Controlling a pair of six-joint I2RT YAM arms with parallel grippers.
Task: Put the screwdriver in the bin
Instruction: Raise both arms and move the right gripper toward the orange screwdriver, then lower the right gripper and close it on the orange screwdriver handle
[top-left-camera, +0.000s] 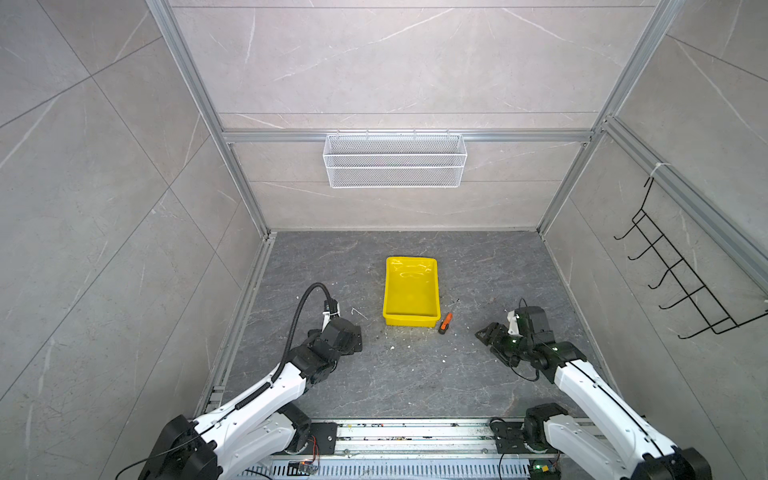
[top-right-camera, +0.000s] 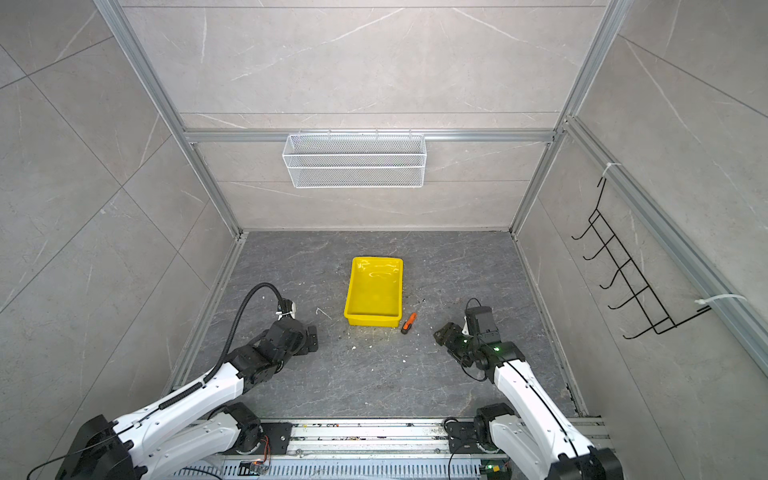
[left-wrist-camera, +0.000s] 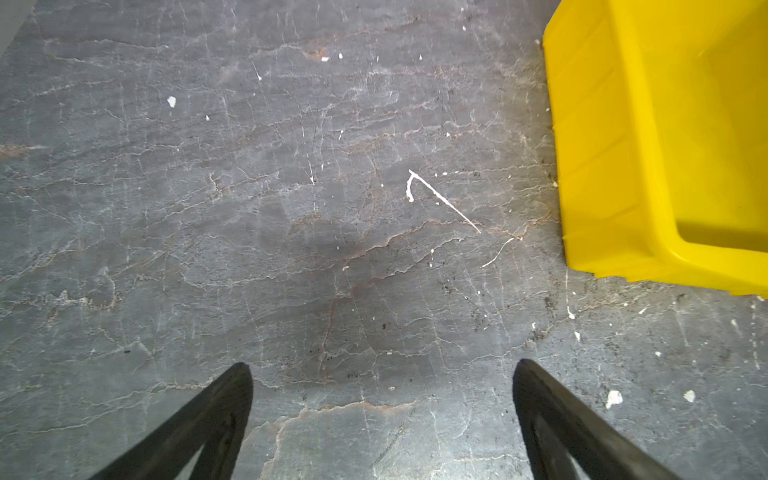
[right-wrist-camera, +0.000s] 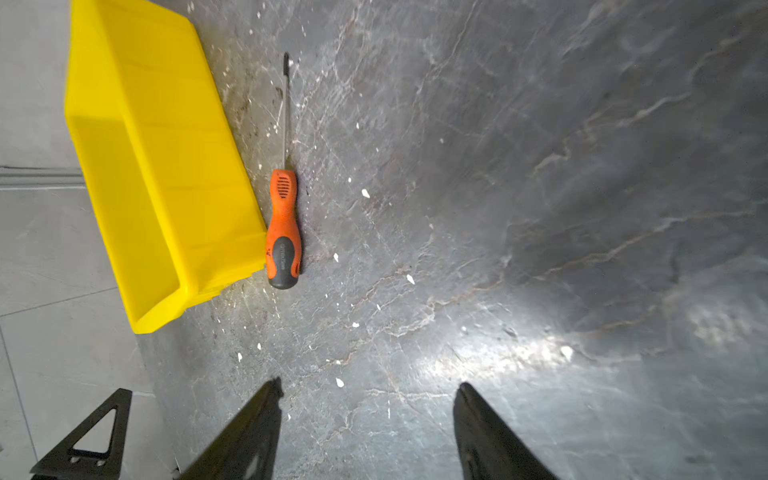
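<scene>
I see screwdriver (top-left-camera: 445, 323) flat on floor, just right of bin (top-left-camera: 411, 291) near corner. Long axis near-to-far: tip far, slightly right; cap near. Spread, empty: left gripper (left-wrist-camera: 381, 365), right gripper (right-wrist-camera: 370, 382).

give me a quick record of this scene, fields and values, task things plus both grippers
tool: small orange-handled screwdriver with black end cap and thin metal shaft, lying flat on the dark grey stone floor
container: bright yellow rectangular plastic bin, upright, empty
relation: screwdriver outside the bin, alongside its wall; contact unclear
left gripper: open, holding nothing
right gripper: open, holding nothing, short of the screwdriver
task: not yet done
</scene>
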